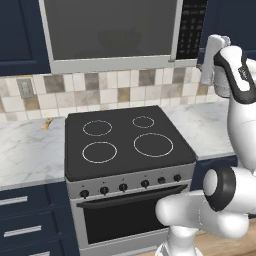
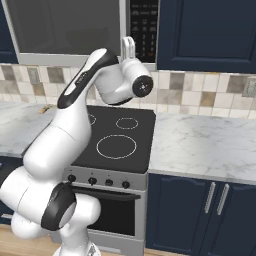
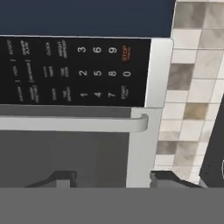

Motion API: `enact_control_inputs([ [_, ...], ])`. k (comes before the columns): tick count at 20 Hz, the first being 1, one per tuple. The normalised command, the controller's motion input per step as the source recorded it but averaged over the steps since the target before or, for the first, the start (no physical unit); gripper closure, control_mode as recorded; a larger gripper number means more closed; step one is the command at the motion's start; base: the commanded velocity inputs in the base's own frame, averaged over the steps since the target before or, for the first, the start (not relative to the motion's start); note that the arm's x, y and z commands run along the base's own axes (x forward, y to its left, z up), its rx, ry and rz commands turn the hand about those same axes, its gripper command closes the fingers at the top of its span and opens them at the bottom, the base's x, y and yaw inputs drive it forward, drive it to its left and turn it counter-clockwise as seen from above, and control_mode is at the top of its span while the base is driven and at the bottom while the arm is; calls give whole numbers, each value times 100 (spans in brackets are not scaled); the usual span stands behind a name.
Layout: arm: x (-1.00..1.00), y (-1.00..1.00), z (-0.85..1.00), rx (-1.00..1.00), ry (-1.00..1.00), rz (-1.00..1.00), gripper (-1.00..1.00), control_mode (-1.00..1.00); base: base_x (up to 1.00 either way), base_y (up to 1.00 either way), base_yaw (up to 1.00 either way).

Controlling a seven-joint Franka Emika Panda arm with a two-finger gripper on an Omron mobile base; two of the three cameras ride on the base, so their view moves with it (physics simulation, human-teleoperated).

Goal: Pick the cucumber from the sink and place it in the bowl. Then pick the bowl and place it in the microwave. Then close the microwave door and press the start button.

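Microwave (image 1: 112, 35): above the stove (image 1: 127, 140), door (image 1: 107, 30) shut; bowl (image 1: 120, 37) dimly visible behind glass.
Gripper (image 2: 129, 46): raised at keypad (image 2: 144, 30); fingers (image 3: 168, 178) spread, holding nothing.
Risk: keys crowd together, so a slightly off press could hit stop or a digit.
Clearance: handle (image 3: 74, 124) juts beside keypad; a blue cabinet borders the far side.

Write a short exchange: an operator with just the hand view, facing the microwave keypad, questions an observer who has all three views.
Operator: Is the bowl actually inside?
Observer: Yes. In the left base view its dim shape shows through the glass of the shut microwave door.
Operator: Where does my gripper stand?
Observer: In the right base view it points upward, level with the lower part of the keypad and above the stove's back edge.
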Motion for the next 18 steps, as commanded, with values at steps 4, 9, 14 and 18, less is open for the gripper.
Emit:
enact_control_inputs([
  [4,36,23,-45,0,-19,0,100,-100,0,0,0],
  [9,45,0,-6,2,-5,-2,100,-100,0,0,0],
  [14,14,-10,2,4,0,-4,100,-100,0,0,0],
  [18,0,-19,13,4,0,0,100,-100,0,0,0],
])
